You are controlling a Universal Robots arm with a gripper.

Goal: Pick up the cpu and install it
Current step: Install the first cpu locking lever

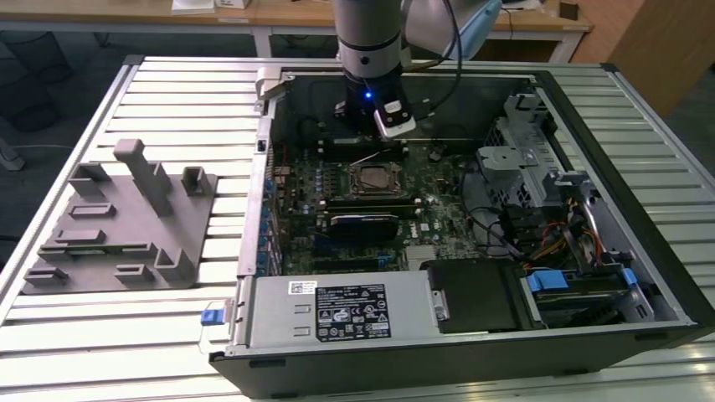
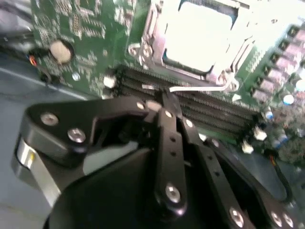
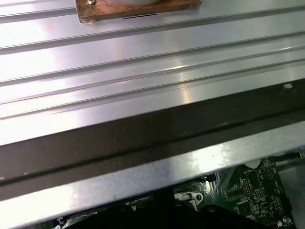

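- The tool (image 2: 164, 98) is a black linkage of matte bars joined by bright round screws; in the second wrist view its fingertips (image 2: 167, 106) meet at a point with no gap, and nothing is held between them.
- Just beyond those tips lies a thin bent silvery wire lever (image 2: 200, 88), close enough that I cannot tell whether they touch it.
- Past the lever sits the cpu (image 2: 202, 36): a flat square with a pale, smooth metal top, glaring nearly white, lying level inside the metal socket frame (image 2: 152, 40).
- Between the tool and the socket run long dark ribbed memory slots (image 2: 209, 112) on the green motherboard (image 2: 86, 28), which is speckled with tiny components.
- In the exterior view the arm (image 1: 369, 50) drops into the open black computer case (image 1: 470, 335), with the tool (image 1: 378, 138) just above the socket and cpu (image 1: 371, 177).
- Farther out, to the exterior view's left, a grey matte fixture (image 1: 123, 226) of blocky posts and slots rests on the ribbed, shiny aluminium surface (image 1: 179, 92).
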